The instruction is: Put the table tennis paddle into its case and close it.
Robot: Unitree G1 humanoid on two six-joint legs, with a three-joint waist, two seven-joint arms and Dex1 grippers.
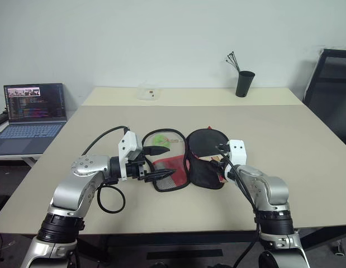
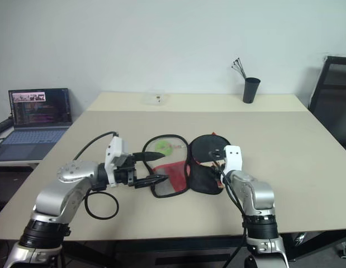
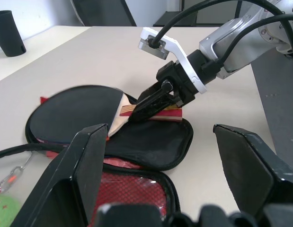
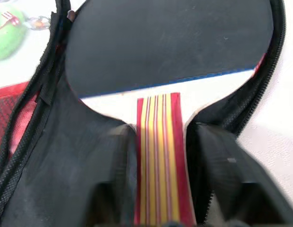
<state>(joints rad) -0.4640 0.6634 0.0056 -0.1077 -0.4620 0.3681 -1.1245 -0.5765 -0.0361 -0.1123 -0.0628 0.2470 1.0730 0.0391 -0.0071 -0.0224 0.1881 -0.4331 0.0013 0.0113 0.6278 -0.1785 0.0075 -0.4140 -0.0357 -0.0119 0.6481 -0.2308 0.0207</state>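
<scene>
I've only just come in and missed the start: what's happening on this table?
The robot is packing a table tennis paddle into its case, which lies unzipped and spread open on the table. The paddle already rests in the right-hand half. The right gripper is at the striped handle, fingers on either side of it, apparently letting go. The left gripper waits open over the other half. The case has not been closed.

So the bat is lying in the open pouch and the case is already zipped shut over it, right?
Not quite. The table tennis paddle does lie in the case, but the case is open, its flap folded out flat on the table, as the left wrist view shows.
</scene>
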